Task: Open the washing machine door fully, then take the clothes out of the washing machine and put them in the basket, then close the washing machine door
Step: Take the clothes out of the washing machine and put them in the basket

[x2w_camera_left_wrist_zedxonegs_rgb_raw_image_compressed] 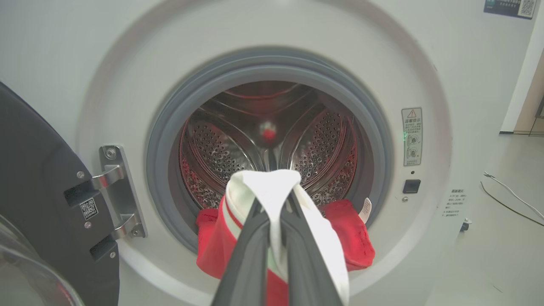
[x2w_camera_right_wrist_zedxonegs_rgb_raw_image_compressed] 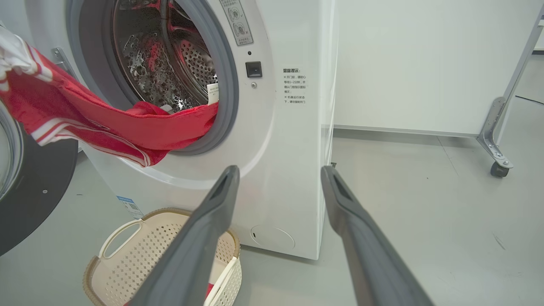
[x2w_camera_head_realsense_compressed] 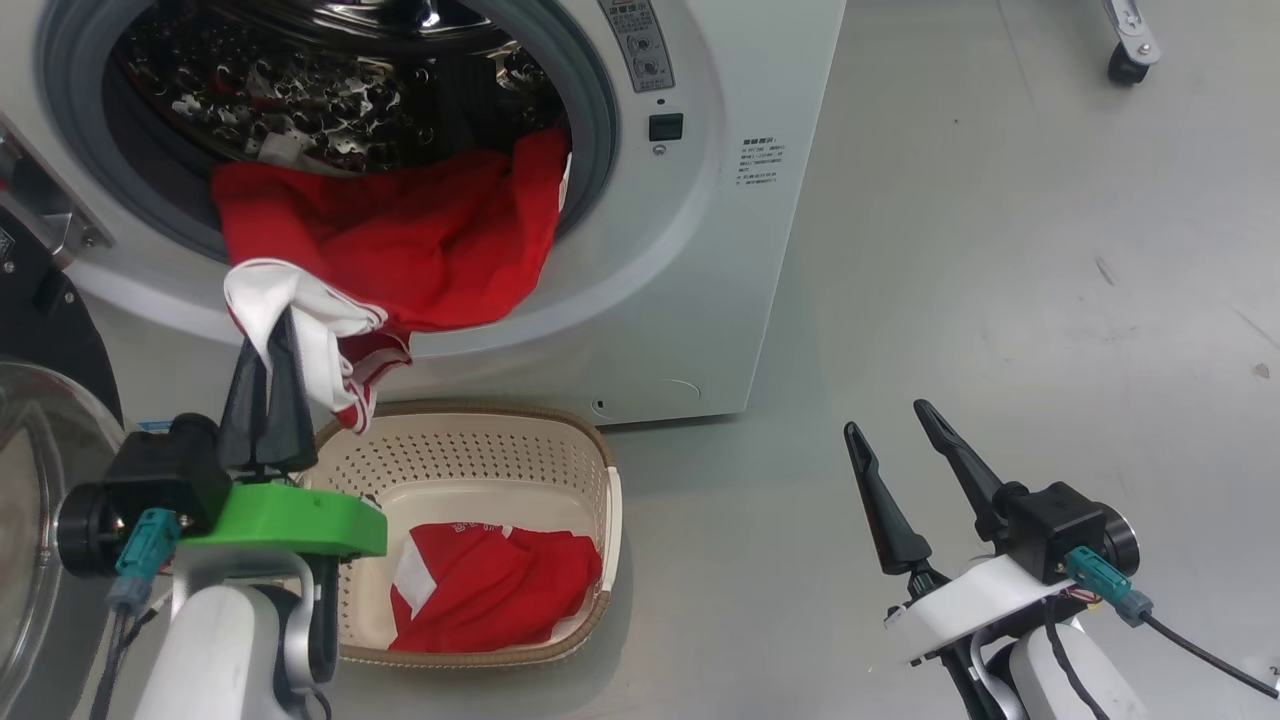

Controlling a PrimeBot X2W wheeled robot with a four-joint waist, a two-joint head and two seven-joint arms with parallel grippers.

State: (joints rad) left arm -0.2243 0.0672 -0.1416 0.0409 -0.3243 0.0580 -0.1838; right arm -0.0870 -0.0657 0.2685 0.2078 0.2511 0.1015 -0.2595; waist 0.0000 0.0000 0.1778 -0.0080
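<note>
The white washing machine [x2w_camera_head_realsense_compressed: 740, 230] stands with its black door [x2w_camera_head_realsense_compressed: 45, 330] swung open to the left. Red and white clothes [x2w_camera_head_realsense_compressed: 400, 240] drape out of the drum over the grey seal. My left gripper [x2w_camera_head_realsense_compressed: 275, 335] is shut on a white part of that garment, above the basket's left end; the left wrist view shows its fingers [x2w_camera_left_wrist_zedxonegs_rgb_raw_image_compressed: 250, 250] pinching the white fabric [x2w_camera_left_wrist_zedxonegs_rgb_raw_image_compressed: 265, 187]. The cream basket [x2w_camera_head_realsense_compressed: 520, 440] sits on the floor before the machine with another red garment [x2w_camera_head_realsense_compressed: 500, 590] inside. My right gripper [x2w_camera_head_realsense_compressed: 890, 425] is open over bare floor to the right, holding nothing.
The door's glass bowl [x2w_camera_head_realsense_compressed: 40, 500] bulges at the far left beside my left arm. Grey floor [x2w_camera_head_realsense_compressed: 1000, 300] spreads right of the machine. A wheeled metal frame leg [x2w_camera_right_wrist_zedxonegs_rgb_raw_image_compressed: 499, 157] stands at the far right near a white wall.
</note>
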